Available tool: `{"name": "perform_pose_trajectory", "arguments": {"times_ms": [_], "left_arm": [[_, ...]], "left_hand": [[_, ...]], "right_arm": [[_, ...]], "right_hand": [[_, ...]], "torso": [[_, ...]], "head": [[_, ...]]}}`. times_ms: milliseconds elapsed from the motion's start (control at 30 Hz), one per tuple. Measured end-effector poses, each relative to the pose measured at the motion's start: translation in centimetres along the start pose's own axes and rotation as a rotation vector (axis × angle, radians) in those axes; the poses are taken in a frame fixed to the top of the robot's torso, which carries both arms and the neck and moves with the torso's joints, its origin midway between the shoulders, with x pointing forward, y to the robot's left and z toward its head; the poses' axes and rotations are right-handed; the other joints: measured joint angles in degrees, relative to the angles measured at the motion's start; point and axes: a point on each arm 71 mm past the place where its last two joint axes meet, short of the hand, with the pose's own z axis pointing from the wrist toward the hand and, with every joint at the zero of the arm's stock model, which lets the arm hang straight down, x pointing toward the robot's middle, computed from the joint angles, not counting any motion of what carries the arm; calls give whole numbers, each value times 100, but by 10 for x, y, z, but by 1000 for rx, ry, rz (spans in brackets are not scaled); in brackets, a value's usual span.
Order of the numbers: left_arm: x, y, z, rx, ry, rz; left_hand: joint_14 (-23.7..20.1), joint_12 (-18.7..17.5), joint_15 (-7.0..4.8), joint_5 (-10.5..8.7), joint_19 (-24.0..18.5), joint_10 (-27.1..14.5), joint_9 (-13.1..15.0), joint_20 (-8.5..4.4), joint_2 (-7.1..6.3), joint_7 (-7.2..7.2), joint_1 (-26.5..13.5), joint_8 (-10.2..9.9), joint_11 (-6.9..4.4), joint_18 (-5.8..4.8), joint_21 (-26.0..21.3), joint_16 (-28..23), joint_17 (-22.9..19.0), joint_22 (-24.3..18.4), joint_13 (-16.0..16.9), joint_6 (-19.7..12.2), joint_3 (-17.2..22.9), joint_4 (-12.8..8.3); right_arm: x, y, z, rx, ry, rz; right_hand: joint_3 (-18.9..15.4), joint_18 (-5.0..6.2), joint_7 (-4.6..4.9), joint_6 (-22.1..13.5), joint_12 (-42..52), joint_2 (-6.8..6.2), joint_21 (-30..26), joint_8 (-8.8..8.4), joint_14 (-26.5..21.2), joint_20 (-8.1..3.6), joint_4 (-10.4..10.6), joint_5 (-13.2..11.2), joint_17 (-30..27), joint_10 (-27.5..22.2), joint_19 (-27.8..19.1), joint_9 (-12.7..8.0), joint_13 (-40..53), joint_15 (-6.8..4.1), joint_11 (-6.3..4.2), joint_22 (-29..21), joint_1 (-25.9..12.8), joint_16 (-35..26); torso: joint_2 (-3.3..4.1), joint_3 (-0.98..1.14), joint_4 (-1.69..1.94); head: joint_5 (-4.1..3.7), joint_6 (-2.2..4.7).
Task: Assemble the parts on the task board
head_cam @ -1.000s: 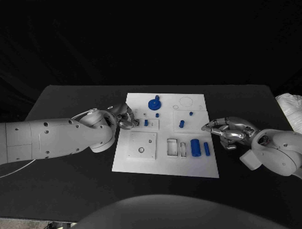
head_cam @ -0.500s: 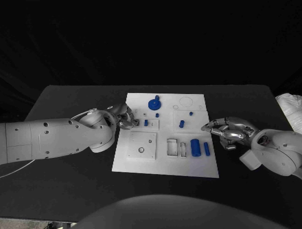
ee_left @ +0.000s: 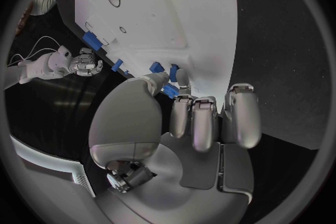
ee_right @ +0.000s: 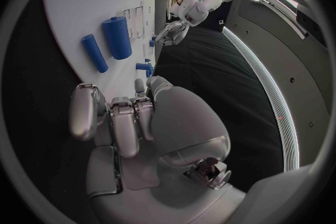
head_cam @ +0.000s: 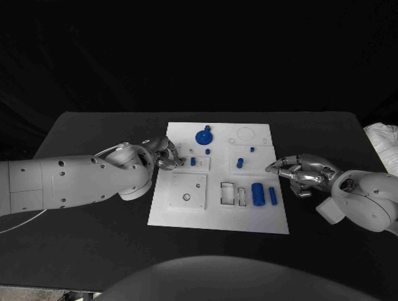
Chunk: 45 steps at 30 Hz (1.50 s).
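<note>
The white task board (head_cam: 219, 213) lies in the middle of the table. On it are a blue knob (head_cam: 204, 135), small blue pegs (head_cam: 240, 163), a thick blue cylinder (head_cam: 257, 194) and a slimmer one (head_cam: 272, 195). My left hand (head_cam: 163, 154) hovers at the board's left edge with its fingers curled in. A small blue peg (head_cam: 193, 161) stands just beyond its fingertips, close to the thumb tip (ee_left: 150, 81) in the left wrist view. My right hand (head_cam: 297, 173) hovers at the board's right edge, fingers curled with nothing in them, near the two cylinders (ee_right: 117, 37).
A white bundle (head_cam: 391, 148) lies at the table's right edge. A thin cable (head_cam: 9, 227) trails under the left arm. The board has a square plate with a hole (head_cam: 187, 190) and rectangular slots (head_cam: 228, 193).
</note>
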Motion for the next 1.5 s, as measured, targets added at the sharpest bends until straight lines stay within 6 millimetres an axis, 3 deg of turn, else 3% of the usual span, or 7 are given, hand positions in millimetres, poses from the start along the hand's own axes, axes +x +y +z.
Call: {"name": "perform_pose_trajectory", "arguments": {"times_ms": [400,667,1000,1500], "left_arm": [[0,0,0,1,1,1],[0,-1,0,2,1,1],[1,-2,1,10,4,1],[0,0,-2,13,2,0]], "left_hand": [[-18,0,17,-148,20,-20,-65,21,66,21,-140,-37,20,-1,0,0,0,0,-1,21,-313,11],[-18,0,18,-217,20,-20,-72,20,86,72,-210,-45,20,-1,-11,0,-1,0,-1,-30,-742,-3],[-10,0,25,-332,20,1,42,21,146,103,-269,86,41,-1,-27,0,-1,0,-1,-126,-1187,10],[3,51,38,-282,20,21,79,21,182,102,-305,209,61,-1,-27,0,-1,0,-2,-208,-1797,10]], "right_arm": [[0,0,0,1,0,0],[0,-1,0,1,0,1],[0,-1,0,2,1,1],[0,-2,-1,4,0,2]], "right_hand": [[24,0,0,0,0,0,0,0,1,0,-24,0,0,1,0,4,0,1,0,-1,0,0],[24,0,0,0,1,0,0,0,1,21,-24,0,4,1,-21,4,0,1,0,-1,0,0],[72,0,0,0,3,0,-20,0,1,21,-39,0,4,1,-21,9,-1,1,1,-2,0,0],[95,0,0,0,4,0,-19,0,9,21,-62,0,3,1,-21,8,-1,9,1,-3,0,0]], "torso": [[1,2,0],[-1,2,2],[-3,2,8],[3,0,3]], "head": [[1,0],[1,0],[15,0],[18,0]]}}
